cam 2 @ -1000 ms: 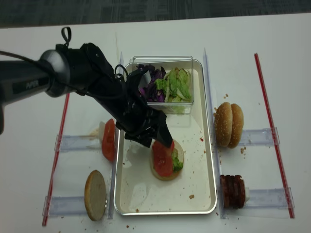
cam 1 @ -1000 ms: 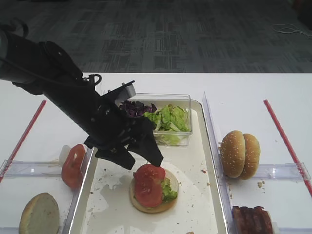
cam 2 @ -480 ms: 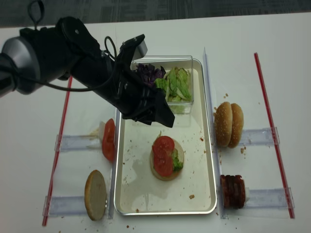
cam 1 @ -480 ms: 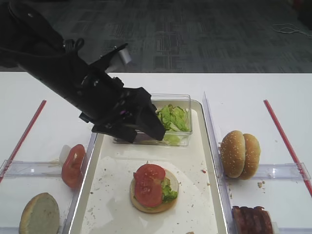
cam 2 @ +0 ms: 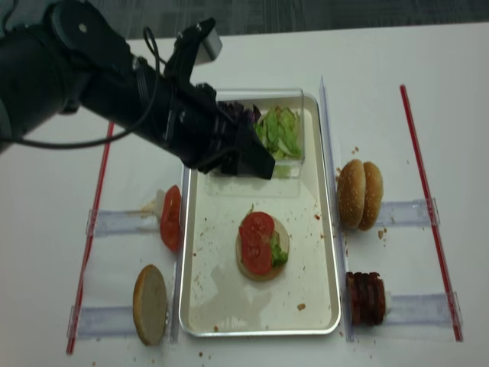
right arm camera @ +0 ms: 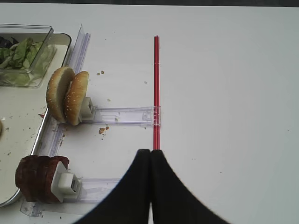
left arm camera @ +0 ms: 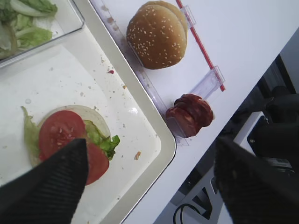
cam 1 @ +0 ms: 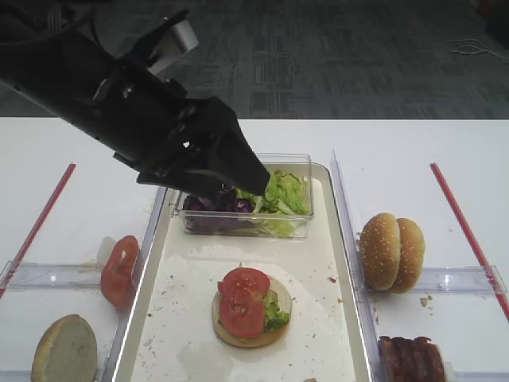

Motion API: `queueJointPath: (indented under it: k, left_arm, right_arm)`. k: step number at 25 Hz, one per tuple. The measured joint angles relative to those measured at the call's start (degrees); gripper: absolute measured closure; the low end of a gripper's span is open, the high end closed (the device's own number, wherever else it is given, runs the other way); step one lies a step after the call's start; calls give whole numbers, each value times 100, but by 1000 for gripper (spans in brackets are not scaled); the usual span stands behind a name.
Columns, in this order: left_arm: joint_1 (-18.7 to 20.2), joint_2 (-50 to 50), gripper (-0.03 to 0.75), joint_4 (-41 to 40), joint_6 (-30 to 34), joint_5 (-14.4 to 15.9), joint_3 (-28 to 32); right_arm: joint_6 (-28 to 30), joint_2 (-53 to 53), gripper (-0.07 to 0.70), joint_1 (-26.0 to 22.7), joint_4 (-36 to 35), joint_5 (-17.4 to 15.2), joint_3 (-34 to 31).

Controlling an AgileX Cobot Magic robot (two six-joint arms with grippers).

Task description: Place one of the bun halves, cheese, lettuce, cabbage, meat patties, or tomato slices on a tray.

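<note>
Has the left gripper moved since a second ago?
Yes. The left gripper has lifted off the tomato slices and back toward the clear box.

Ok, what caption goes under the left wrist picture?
Open left end effector above tomato slices and lettuce stacked on the tray.

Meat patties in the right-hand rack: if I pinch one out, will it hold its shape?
The meat patties stand on edge, packed together, so likely stiff enough. A neighbour may tip or drag along. Their glossy, ridged faces look greasy, possibly slippery.
</note>
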State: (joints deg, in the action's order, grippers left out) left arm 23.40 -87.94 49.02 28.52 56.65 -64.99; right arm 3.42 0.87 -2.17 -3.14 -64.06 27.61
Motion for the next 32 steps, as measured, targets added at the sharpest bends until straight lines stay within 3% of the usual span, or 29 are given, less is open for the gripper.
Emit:
queueJointPath:
  k: [11,19,24,28,32]
  left_arm:
    - [0,70,168,-392,-277,-44,0]
    - [0,70,168,-2648,-1669,-82,0]
    - [0,70,168,-3848,-2411,84,0]
    - [0,70,168,-4520,-2852,273,0]
    - [0,70,168,-4645,-2986,357,0]
  right_arm:
    - [0,0,600,0,0,0,0]
    - [0,0,600,0,0,0,0]
    - [0,0,600,0,0,0,0]
    - [0,0,600,0,0,0,0]
    - [0,0,600,0,0,0,0]
